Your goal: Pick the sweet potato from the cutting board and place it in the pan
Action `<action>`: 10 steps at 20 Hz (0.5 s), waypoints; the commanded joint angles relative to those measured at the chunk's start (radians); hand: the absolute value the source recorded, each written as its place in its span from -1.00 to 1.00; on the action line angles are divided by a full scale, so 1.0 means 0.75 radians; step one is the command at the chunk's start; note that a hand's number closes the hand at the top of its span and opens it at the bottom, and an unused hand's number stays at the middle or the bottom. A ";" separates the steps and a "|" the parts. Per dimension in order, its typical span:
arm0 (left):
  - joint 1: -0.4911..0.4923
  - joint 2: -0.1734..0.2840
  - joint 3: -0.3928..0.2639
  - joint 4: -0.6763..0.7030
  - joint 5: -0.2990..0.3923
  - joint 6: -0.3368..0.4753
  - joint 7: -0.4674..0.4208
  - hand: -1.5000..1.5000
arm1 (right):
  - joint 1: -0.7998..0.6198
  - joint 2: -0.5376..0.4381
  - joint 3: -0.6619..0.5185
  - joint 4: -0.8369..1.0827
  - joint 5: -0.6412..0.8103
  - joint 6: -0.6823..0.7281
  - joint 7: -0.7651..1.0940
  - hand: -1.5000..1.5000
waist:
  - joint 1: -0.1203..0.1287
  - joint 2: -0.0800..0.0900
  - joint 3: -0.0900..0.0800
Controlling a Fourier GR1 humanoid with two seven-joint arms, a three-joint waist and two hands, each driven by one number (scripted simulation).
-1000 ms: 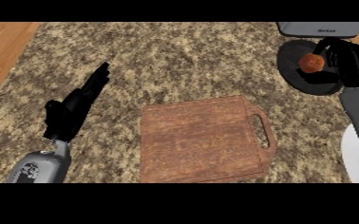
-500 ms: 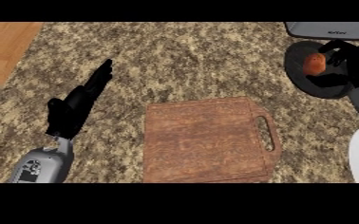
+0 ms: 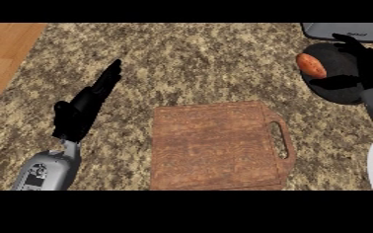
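Sweet potato [image 3: 312,65] at pan [image 3: 336,90] left rim, beside right hand [image 3: 354,49]; its grip unclear. Left hand [image 3: 86,106] fingers straight over tabletop [image 3: 197,59]. Cutting board [image 3: 215,147] bare.

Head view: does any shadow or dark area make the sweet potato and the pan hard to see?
Head view: the sweet potato stands out bright orange over the black pan; the right robot hand, also black, merges with the pan, so its fingers are hard to separate; the right edge crops both.
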 commanded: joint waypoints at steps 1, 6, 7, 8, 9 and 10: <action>0.007 0.006 0.007 0.006 0.006 -0.011 -0.003 0.00 | -0.034 -0.011 -0.135 -0.012 -0.139 0.109 -0.091 -1.00 | 0.005 0.005 0.003; 0.030 0.014 0.037 0.024 0.013 -0.013 -0.055 0.00 | 0.019 -0.069 -0.283 0.013 -0.293 0.314 -0.179 -1.00 | -0.022 -0.001 0.000; 0.038 -0.003 0.001 -0.041 -0.010 0.012 0.007 0.00 | 0.034 -0.106 -0.298 0.024 -0.309 0.397 -0.191 -1.00 | -0.013 -0.005 0.003; 0.020 -0.016 -0.012 0.009 -0.025 0.009 -0.027 0.00 | 0.007 -0.089 -0.308 0.031 -0.321 0.419 -0.168 -1.00 | -0.017 0.002 0.001; -0.015 -0.011 0.010 0.011 -0.011 0.012 0.001 0.00 | 0.002 -0.133 -0.328 0.033 -0.342 0.497 -0.164 -1.00 | -0.024 0.002 0.002; -0.002 -0.021 0.006 0.004 -0.002 0.008 -0.002 0.00 | 0.044 -0.155 -0.318 0.040 -0.332 0.549 -0.196 -1.00 | -0.020 0.005 0.003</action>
